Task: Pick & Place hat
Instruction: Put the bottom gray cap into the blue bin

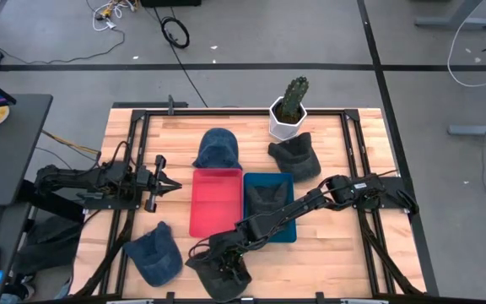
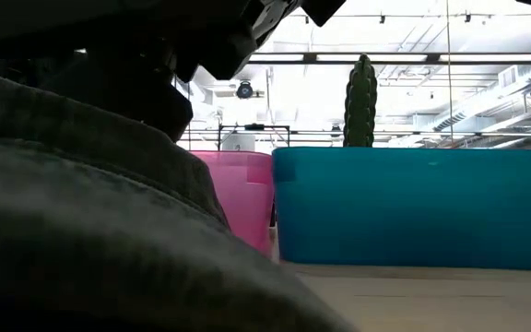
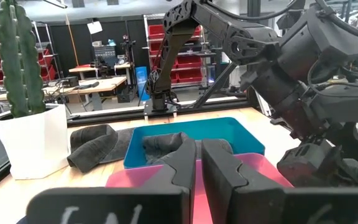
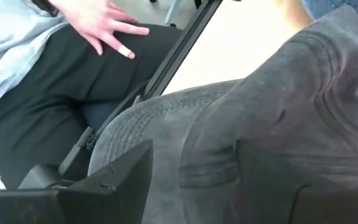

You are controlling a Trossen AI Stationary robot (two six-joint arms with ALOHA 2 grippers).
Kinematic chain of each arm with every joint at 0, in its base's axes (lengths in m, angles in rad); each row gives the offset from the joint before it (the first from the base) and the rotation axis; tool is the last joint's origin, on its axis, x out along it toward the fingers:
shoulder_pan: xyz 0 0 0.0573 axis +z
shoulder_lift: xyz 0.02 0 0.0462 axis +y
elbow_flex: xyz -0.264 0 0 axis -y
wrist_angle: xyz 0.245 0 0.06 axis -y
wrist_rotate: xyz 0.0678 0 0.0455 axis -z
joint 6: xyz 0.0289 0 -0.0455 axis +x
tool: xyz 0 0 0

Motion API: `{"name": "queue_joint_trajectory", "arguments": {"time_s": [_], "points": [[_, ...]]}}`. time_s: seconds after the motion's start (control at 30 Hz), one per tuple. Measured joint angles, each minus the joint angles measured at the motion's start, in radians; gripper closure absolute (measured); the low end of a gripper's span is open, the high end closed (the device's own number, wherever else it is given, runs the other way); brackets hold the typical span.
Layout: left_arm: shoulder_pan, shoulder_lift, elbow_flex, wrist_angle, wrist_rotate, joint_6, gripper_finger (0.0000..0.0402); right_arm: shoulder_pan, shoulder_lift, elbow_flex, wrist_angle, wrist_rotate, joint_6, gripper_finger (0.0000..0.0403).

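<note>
Grey hat (image 1: 213, 272) at six o'clock sits between the right tool's (image 4: 194, 171) wide-spread fingers; pinching comes next. Left tool (image 1: 169, 183) waits, nearly closed.

No words or numbers can be read anywhere. The left gripper (image 3: 199, 163) has pale marks on its body, at 6 o'clock in its wrist view — too blurry to read.

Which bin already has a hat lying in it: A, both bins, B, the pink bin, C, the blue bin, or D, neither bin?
C: in the high view a dark hat lies inside the blue bin, while the pink bin shows only its bare floor.
</note>
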Motion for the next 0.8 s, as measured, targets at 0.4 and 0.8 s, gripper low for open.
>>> {"name": "queue_joint_trajectory", "arguments": {"time_s": [0.4, 0.8], "points": [[0.0, 0.0, 0.0, 0.0, 0.0, 0.0, 0.0371, 0.0, 0.0, 0.0, -0.033, 0.007, -0.003, 0.0276], [0.0, 0.0, 0.0, 0.0, 0.0, 0.0, 0.0371, -0.008, 0.002, 0.057, -0.089, -0.179, 0.043, 0.0384]]}}
